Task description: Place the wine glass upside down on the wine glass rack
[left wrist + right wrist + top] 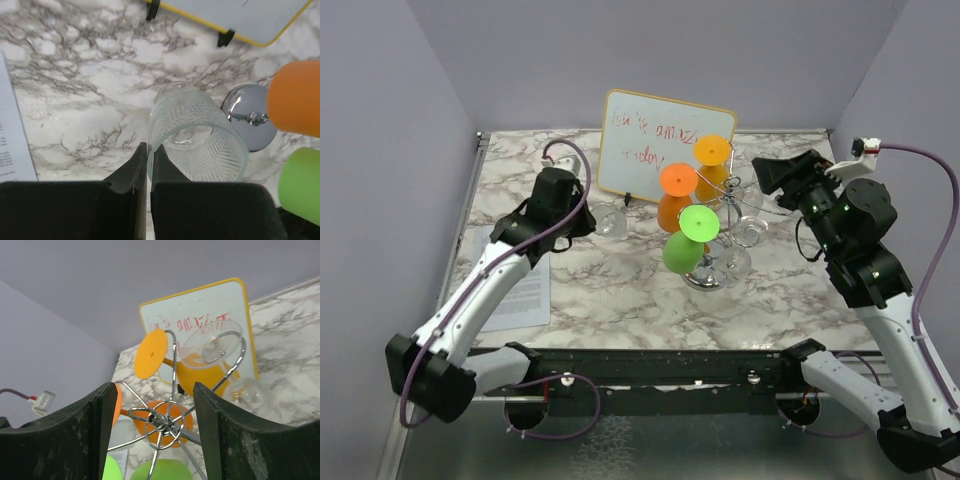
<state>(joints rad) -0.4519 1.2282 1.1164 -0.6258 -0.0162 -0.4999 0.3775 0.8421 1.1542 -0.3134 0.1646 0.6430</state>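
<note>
The clear, cut-pattern wine glass (611,222) stands rim up on the marble table, left of the rack. My left gripper (588,222) is shut on its rim, one finger inside and one outside, as the left wrist view shows (149,156) on the glass (200,135). The silver wire wine glass rack (718,225) stands mid-table and carries orange (675,205), yellow-orange (712,160) and green (685,245) glasses hung upside down, plus a clear one (748,228). My right gripper (765,178) is open and empty, just right of the rack's top; its view looks onto the rack hub (162,422).
A yellow-framed whiteboard (655,140) stands behind the rack. A printed sheet (520,290) lies at the table's left edge. The rack's round shiny base (250,122) is close to the right of the held glass. Lilac walls enclose the table.
</note>
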